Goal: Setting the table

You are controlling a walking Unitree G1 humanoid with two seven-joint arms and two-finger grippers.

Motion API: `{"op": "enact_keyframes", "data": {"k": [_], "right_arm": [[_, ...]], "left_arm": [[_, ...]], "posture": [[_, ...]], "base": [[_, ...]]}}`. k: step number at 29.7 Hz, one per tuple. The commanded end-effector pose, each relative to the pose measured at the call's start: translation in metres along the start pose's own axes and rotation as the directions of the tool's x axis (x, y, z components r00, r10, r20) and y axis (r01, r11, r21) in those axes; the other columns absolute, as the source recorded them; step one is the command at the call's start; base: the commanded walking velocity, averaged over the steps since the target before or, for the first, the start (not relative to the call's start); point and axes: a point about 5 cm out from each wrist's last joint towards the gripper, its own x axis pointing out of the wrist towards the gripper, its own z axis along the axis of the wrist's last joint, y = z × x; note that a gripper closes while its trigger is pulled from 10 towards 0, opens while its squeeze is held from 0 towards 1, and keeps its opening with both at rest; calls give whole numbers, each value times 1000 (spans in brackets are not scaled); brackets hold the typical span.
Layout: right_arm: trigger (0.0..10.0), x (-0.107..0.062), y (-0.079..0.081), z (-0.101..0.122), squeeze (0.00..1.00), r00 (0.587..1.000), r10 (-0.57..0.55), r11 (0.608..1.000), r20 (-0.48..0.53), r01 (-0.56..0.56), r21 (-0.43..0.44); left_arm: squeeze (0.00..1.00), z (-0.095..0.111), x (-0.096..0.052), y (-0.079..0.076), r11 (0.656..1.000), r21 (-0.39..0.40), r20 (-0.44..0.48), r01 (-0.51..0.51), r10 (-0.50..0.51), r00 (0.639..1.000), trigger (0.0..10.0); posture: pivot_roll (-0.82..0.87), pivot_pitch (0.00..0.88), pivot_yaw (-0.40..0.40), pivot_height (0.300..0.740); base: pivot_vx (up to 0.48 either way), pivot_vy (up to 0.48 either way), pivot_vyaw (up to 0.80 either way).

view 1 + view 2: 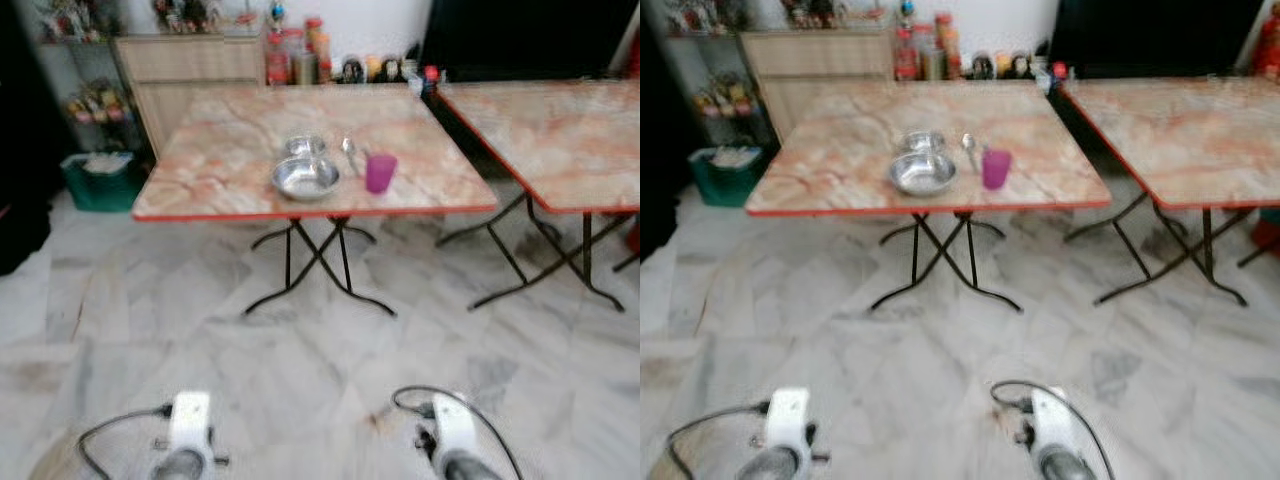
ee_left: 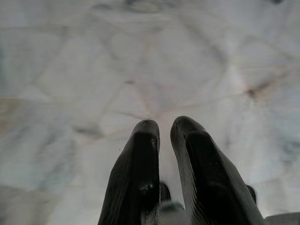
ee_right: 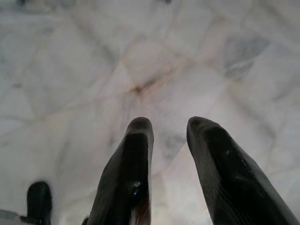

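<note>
Two folding tables stand on a pale marble floor [image 1: 300, 370], each with a marbled pink top edged in red and black crossed legs. The nearer table [image 1: 220, 150] is straight ahead; the second table [image 1: 560, 130] stands just to its right, with a narrow gap between them.

On the nearer table, toward its front edge, there are five things in one close group. Two steel bowls: a larger bowl [image 1: 305, 177] in front and a smaller bowl [image 1: 305, 146] just behind it, so close that I cannot tell whether they touch. One spoon [image 1: 349, 152] lies to the right of the smaller bowl, and one purple cup [image 1: 380, 172] stands upright just right of the larger bowl, with a second utensil partly behind it.

Behind the tables, a wooden cabinet [image 1: 190, 75] stands against the wall, with a row of jars and bottles [image 1: 330, 62] on a raised surface beside it; they are too blurred to count. A green bin [image 1: 100, 180] sits left of the nearer table.

Both arms hang low, well short of the table, their wrists showing at the bottom of the head views. The left pincer [image 2: 164, 129] points at the floor with its two fingers nearly pressed together, a thin slit between the tips, holding nothing. The right pincer [image 3: 169, 126] points at the floor too, its two fingers spread a little apart and empty.
</note>
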Motion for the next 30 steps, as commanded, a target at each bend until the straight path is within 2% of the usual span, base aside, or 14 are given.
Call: {"op": "enact_keyframes", "data": {"k": [1,11,14,24,30], "right_arm": [[10000,2,12,8,0,999,28,1000,29,-28,3],[10000,3,11,12,0,999,31,999,39,-30,-30],[10000,2,11,12,0,998,35,999,44,-34,-24],[10000,1,9,7,0,999,36,999,29,-36,-14],[10000,2,9,8,0,999,39,999,33,-38,-38]], "left_arm": [[0,-6,-2,12,999,24,-29,-26,26,999,10000],[0,-6,-2,13,999,23,-28,-27,28,999,10000],[0,-7,-2,13,999,20,-32,-29,29,999,10000],[0,-11,-3,11,1000,16,-45,-26,27,999,10000],[0,-9,-3,12,999,17,-40,-37,38,998,10000]], "posture": [[-12,0,-34,732],[-13,0,-36,732],[-13,0,-37,732],[-15,0,-42,732],[-19,0,-43,732]], "base": [[270,0,0],[353,0,0],[393,0,631],[386,0,0],[385,0,0]]}}
